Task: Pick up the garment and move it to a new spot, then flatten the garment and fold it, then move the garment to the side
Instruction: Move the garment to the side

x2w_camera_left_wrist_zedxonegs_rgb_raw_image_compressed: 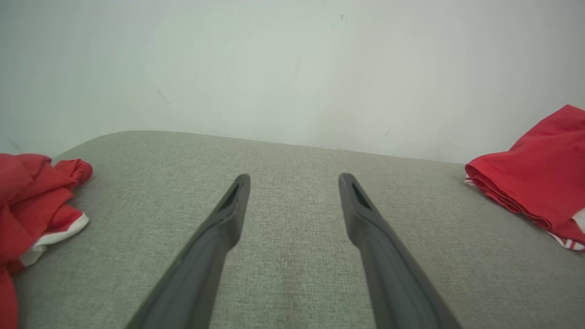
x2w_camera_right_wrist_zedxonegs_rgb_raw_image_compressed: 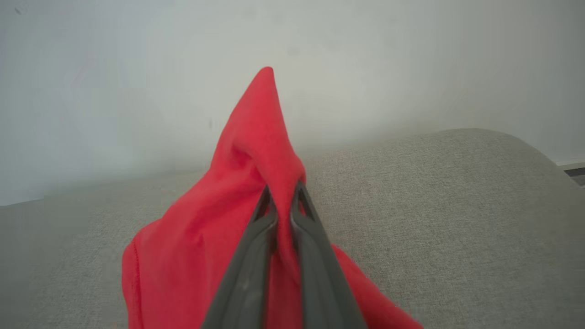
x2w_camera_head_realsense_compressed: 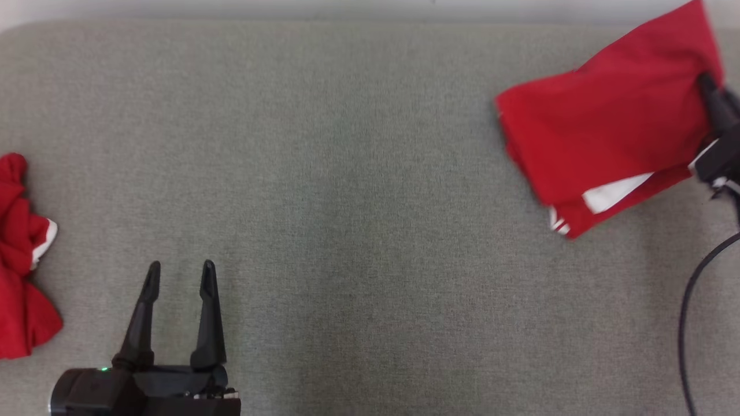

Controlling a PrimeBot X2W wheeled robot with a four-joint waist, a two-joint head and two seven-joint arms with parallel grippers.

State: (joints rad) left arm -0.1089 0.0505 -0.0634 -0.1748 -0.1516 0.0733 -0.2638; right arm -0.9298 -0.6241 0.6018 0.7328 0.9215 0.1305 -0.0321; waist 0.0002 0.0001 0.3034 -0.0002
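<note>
Garment: you have it folded into a compact red stack with white trim, lying in the upper right of the head view, near the right end of the surface. Your right gripper is clamped on a pinch of its cloth, which tents up past the fingertips in the right wrist view. Your left gripper sits at the lower left, fingers apart, holding nothing. I judge the flattening and folding done and the move to the side nearly finished; what is left is to set it down and let go. A second, crumpled red garment lies at the left edge. The surface is grey woven fabric with rounded corners, backed by a plain pale wall; a dark cable loops at the lower right.
</note>
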